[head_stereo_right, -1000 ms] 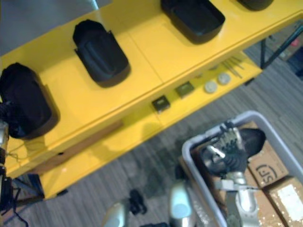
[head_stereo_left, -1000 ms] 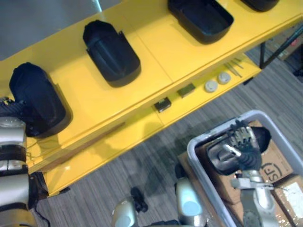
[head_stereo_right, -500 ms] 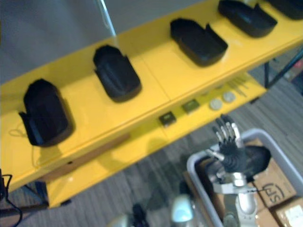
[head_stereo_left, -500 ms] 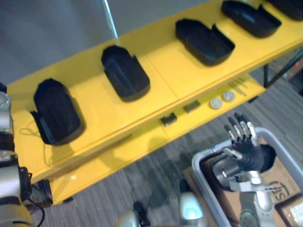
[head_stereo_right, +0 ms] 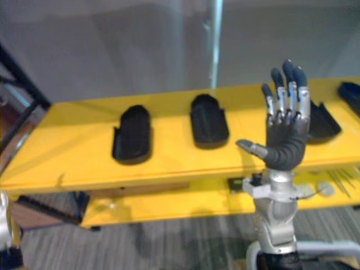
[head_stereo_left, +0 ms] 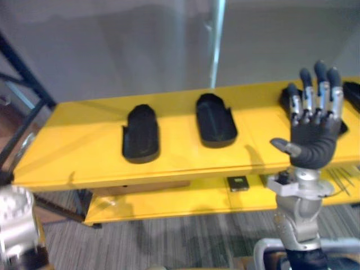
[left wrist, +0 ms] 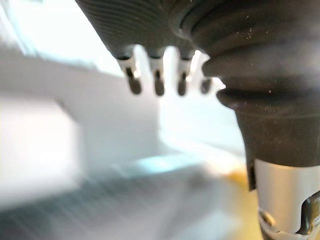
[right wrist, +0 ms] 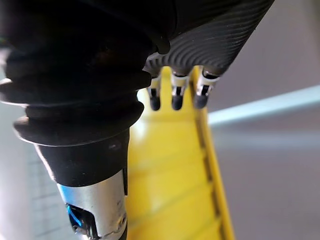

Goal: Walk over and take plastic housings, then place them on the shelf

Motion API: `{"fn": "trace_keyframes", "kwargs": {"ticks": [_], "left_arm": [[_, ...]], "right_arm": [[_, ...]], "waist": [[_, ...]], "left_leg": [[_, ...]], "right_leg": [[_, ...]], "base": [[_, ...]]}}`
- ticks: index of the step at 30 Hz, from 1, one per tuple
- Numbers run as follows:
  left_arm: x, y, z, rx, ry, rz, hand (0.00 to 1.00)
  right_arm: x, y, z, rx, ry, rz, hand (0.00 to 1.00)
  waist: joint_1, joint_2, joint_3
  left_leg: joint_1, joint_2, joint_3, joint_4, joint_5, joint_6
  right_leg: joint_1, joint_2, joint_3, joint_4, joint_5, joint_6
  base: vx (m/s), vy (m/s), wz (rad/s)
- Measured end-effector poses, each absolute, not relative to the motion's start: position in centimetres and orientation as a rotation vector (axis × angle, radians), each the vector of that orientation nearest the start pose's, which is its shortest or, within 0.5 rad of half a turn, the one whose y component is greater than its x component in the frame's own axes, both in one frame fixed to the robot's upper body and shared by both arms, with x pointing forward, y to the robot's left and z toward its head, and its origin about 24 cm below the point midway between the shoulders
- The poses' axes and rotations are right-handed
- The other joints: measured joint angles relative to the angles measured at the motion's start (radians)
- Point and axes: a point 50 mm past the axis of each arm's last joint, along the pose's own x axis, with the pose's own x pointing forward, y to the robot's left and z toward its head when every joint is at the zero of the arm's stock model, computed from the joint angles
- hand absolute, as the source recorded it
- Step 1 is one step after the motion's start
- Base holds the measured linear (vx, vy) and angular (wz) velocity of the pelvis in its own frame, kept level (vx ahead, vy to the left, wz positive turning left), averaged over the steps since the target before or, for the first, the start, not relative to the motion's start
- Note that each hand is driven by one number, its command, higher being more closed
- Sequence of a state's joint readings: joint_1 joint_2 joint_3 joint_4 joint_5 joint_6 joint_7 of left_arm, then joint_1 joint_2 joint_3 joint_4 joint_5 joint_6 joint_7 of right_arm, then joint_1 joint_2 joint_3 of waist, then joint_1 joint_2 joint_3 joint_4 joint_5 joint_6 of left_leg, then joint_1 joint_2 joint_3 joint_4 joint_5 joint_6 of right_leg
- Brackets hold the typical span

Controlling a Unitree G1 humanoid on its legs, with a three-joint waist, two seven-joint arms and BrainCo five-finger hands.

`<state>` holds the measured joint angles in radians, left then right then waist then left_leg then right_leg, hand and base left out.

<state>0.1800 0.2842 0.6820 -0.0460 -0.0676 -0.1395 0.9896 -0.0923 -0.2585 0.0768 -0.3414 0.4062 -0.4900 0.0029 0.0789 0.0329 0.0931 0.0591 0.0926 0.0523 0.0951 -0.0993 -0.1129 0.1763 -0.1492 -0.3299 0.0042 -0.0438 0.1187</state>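
On the yellow shelf [head_stereo_left: 79, 146], top board, four black plastic housings lie in a row: left housing [head_stereo_left: 140, 134], middle housing [head_stereo_left: 215, 119], a third housing [head_stereo_right: 323, 121] partly behind the robot's hand, and a fourth housing [head_stereo_right: 350, 93] at the shelf's right end. All are flat on the board and well apart from each other.

Right hand [head_stereo_left: 311, 147] is empty and released. It is upright in front of the shelf's front edge, fingers straight and pointing up, thumb out to the side, touching nothing. Left hand [left wrist: 157, 80] is raised, out of both eye views, fingers look relaxed, nothing in it.

Step, as judged: nothing is held, so the next housing must be fetched, likely from the grey bin [head_stereo_left: 264, 247] low under the right arm; its contents can't be made out.

To do it well:
- Bring the right hand down and back, clear of the shelf's front edge and of the third housing.
- Curl the fingers round the housing's wall, not the smooth top.
- Place it on bare board; the left end has the most room.
- Keep off the lower board with the small dark block [head_stereo_left: 237, 183].
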Motion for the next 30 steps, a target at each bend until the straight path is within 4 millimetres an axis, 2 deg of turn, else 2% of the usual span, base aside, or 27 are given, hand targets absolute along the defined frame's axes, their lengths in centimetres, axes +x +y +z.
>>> {"fn": "trace_keyframes", "kwargs": {"ticks": [1,2,4,5,6,8,9,12,14,17,24,30], "left_arm": [[9.5,36.9,6.2,0.184,-0.138,1.671,0.0],[8.7,36.6,4.8,0.159,-0.075,1.674,0.0],[5.7,35.0,-1.2,0.045,0.223,1.649,0.0],[5.0,34.4,-2.7,0.015,0.302,1.639,0.0],[3.9,33.2,-5.4,-0.031,0.44,1.608,0.0],[2.9,31.3,-8.5,-0.08,0.61,1.518,0.0],[2.5,30.4,-9.8,-0.089,0.686,1.456,0.0],[1.3,28.7,-11.8,-0.143,0.802,1.347,0.0],[0.8,28.0,-12.6,-0.171,0.85,1.279,0.0],[0.3,27.3,-13.4,-0.24,0.885,1.215,0.0],[0.1,26.1,-14.4,-0.279,0.943,1.088,0.0],[-0.4,25.6,-14.7,-0.289,0.977,1.057,0.0]], "right_arm": [[23.6,-15.1,17.3,0.19,-0.807,0.209,0.0],[24.0,-14.6,16.9,0.179,-0.78,0.224,0.0],[25.7,-12.4,15.5,0.139,-0.658,0.278,0.0],[26.2,-11.9,15.1,0.13,-0.627,0.285,0.0],[27.2,-11.2,14.2,0.116,-0.567,0.287,0.0],[28.5,-10.4,12.8,0.093,-0.476,0.285,0.0],[29.4,-9.9,12.1,0.074,-0.428,0.292,0.0],[30.4,-8.2,11.9,0.048,-0.402,0.369,0.0],[30.4,-6.8,12.0,0.031,-0.399,0.459,0.0],[30.2,-5.8,11.7,-0.002,-0.383,0.594,0.0],[29.8,-5.8,10.6,-0.051,-0.329,0.805,0.0],[29.0,-5.0,10.1,-0.098,-0.263,0.971,0.0]], "waist": [[0.024,-0.012,-0.008],[0.032,-0.016,-0.01],[0.05,-0.03,-0.016],[0.05,-0.034,-0.019],[0.053,-0.041,-0.023],[0.071,-0.047,-0.026],[0.075,-0.06,-0.034],[0.078,-0.072,-0.032],[0.078,-0.071,-0.032],[0.079,-0.069,-0.024],[0.08,-0.086,0.033],[0.075,-0.093,0.036]], "left_leg": [[-0.014,-0.003,-0.021,-0.001,0.007,-0.001],[-0.017,-0.004,-0.025,-0.002,0.008,-0.002],[-0.028,-0.01,-0.045,-0.009,0.02,-0.002],[-0.028,-0.012,-0.048,-0.019,0.025,-0.003],[-0.029,-0.014,-0.054,-0.032,0.031,-0.001],[-0.038,-0.014,-0.062,-0.041,0.044,-0.003],[-0.042,-0.014,-0.068,-0.044,0.052,-0.004],[-0.043,-0.012,-0.071,-0.049,0.058,-0.005],[-0.043,-0.013,-0.071,-0.048,0.058,-0.005],[-0.043,-0.013,-0.073,-0.05,0.058,-0.005],[-0.038,-0.017,-0.073,-0.066,0.065,-0.005],[-0.023,-0.017,-0.069,-0.088,0.069,-0.004]], "right_leg": [[0.0,-0.001,-0.019,0.0,-0.002,-0.003],[-0.001,-0.001,-0.023,0.0,-0.003,-0.004],[-0.002,-0.003,-0.038,0.001,-0.004,-0.007],[-0.002,-0.004,-0.043,0.002,-0.006,-0.008],[-0.005,-0.006,-0.051,0.002,-0.01,-0.014],[-0.01,-0.005,-0.054,0.002,-0.01,-0.014],[-0.017,-0.003,-0.058,0.003,-0.009,-0.014],[-0.018,-0.002,-0.061,0.004,-0.003,-0.005],[-0.017,-0.002,-0.061,0.003,-0.003,-0.005],[-0.015,-0.002,-0.064,0.003,-0.003,-0.005],[-0.017,-0.007,-0.073,0.004,-0.003,-0.004],[-0.015,-0.008,-0.074,0.004,-0.003,-0.004]], "base": [[-0.05,-0.014,0.37],[-0.06,-0.008,0.36],[-0.07,-0.003,0.23],[-0.07,-0.003,0.23],[-0.05,-0.004,0.15],[-0.04,-0.006,0.13],[-0.01,-0.009,0.13],[0.0,-0.004,0.05],[0.0,0.0,0.0],[0.0,0.0,0.0],[0.0,0.002,0.01],[0.03,0.007,-0.01]]}}
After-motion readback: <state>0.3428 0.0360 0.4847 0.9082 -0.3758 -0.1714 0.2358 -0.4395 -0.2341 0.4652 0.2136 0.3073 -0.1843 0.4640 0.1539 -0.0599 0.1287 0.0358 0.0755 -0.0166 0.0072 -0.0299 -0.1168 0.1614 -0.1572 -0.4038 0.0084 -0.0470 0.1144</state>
